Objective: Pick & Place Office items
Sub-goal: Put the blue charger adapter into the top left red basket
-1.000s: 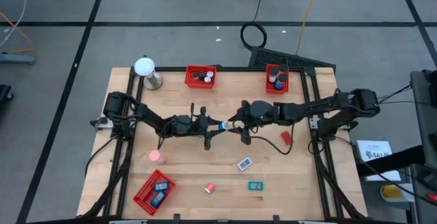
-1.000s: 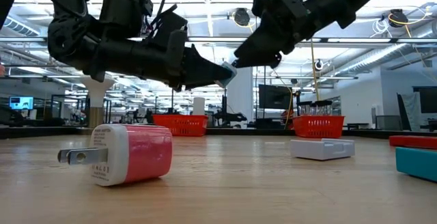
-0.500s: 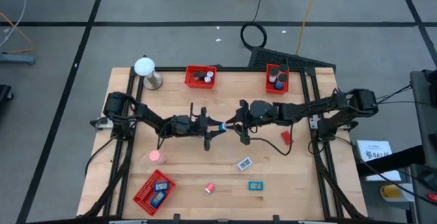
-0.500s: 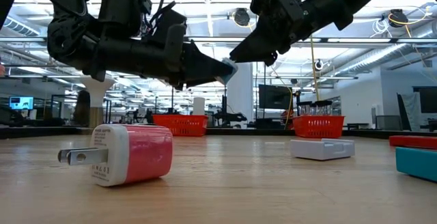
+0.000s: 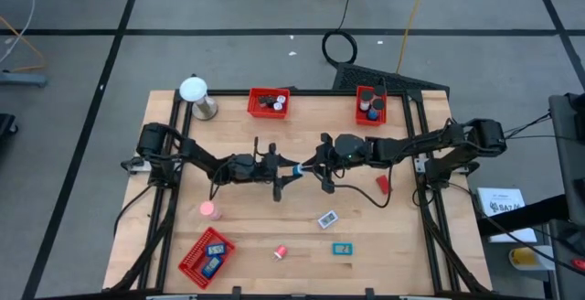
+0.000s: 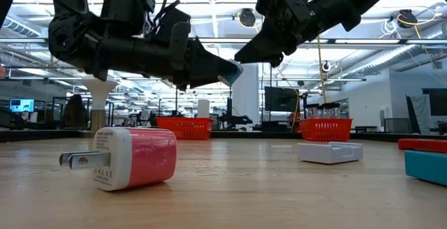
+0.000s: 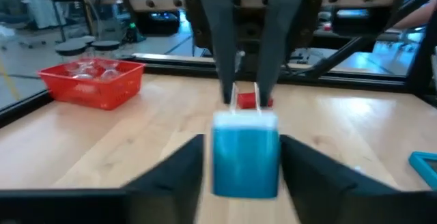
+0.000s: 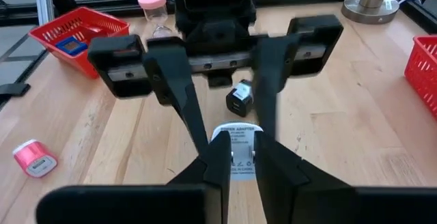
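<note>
- Blue charger (image 7: 246,154): in mid-air above the table (image 5: 247,236) centre, between the two grippers, its white prong end (image 8: 235,145) toward the right arm.
- Left gripper (image 5: 291,169): fingers spread to either side of the charger; whether they touch it, cannot tell.
- Right gripper (image 5: 304,166): fingers pinched on the prong end.
- Pink charger (image 6: 129,156): lying on the table, well apart.
- Red trays (image 5: 269,102): two along the far edge, one at the near left.
</note>
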Tool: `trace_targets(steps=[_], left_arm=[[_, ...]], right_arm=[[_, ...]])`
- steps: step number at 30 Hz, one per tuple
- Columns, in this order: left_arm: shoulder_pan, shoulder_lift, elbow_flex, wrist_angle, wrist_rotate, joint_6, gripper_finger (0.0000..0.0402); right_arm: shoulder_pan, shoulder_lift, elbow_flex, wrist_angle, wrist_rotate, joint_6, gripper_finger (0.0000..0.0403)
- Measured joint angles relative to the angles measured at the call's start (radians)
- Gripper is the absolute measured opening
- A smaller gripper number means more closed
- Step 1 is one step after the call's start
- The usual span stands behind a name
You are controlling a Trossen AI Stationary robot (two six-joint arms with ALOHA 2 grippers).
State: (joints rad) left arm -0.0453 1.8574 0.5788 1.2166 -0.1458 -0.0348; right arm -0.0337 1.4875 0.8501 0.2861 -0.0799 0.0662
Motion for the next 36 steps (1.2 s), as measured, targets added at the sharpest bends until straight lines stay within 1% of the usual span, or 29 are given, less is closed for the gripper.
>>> trace_targets(steps=[3, 5, 7, 10, 13, 15, 17, 20, 21, 26, 28, 29, 32, 36], left_arm=[[0.001, -0.06, -0.003, -0.133, -0.014, 0.0, 0.0279], [0.0, -0.118, -0.012, -0.243, -0.023, 0.007, 0.0315], [-0.01, -0.194, -0.036, -0.348, -0.076, 0.007, 0.0337], [-0.025, -0.296, -0.101, -0.426, -0.185, 0.007, 0.0344], [-0.028, -0.389, -0.194, -0.411, -0.215, -0.033, 0.0328], [-0.028, -0.436, -0.259, -0.367, -0.217, -0.072, 0.0308], [-0.028, -0.46, -0.313, -0.313, -0.221, -0.102, 0.0286], [-0.028, -0.468, -0.362, -0.255, -0.231, -0.138, 0.0253], [-0.028, -0.468, -0.373, -0.255, -0.236, -0.146, 0.0243], [-0.028, -0.467, -0.381, -0.274, -0.247, -0.173, 0.0195], [-0.028, -0.467, -0.381, -0.279, -0.243, -0.178, 0.0177], [-0.028, -0.467, -0.38, -0.277, -0.243, -0.178, 0.0169], [-0.028, -0.467, -0.379, -0.273, -0.24, -0.177, 0.0146], [-0.028, -0.467, -0.379, -0.273, -0.24, -0.178, 0.0124]], right_arm=[[-0.01, 0.0, 0.01, -0.006, 0.0, 0.0, 0.0036], [-0.022, 0.0, 0.03, -0.011, 0.0, -0.006, 0.0036], [-0.039, 0.0, 0.053, -0.046, 0.001, -0.011, 0.0037], [-0.067, 0.002, 0.104, -0.116, 0.001, -0.038, 0.0036], [-0.098, 0.051, 0.186, -0.17, 0.0, -0.055, 0.0036], [-0.116, 0.086, 0.233, -0.261, -0.001, -0.073, 0.0036], [-0.131, 0.159, 0.31, -0.283, 0.0, -0.1, 0.0037], [-0.152, 0.242, 0.397, -0.4, -0.003, -0.128, 0.0037], [-0.157, 0.278, 0.434, -0.414, -0.003, -0.142, 0.0037], [-0.183, 0.406, 0.568, -0.549, -0.003, -0.212, 0.0037], [-0.193, 0.44, 0.598, -0.595, -0.005, -0.232, 0.0037], [-0.196, 0.456, 0.607, -0.621, -0.004, -0.242, 0.0037], [-0.207, 0.494, 0.626, -0.621, -0.004, -0.263, 0.0038], [-0.215, 0.509, 0.628, -0.634, -0.007, -0.273, 0.0038]])
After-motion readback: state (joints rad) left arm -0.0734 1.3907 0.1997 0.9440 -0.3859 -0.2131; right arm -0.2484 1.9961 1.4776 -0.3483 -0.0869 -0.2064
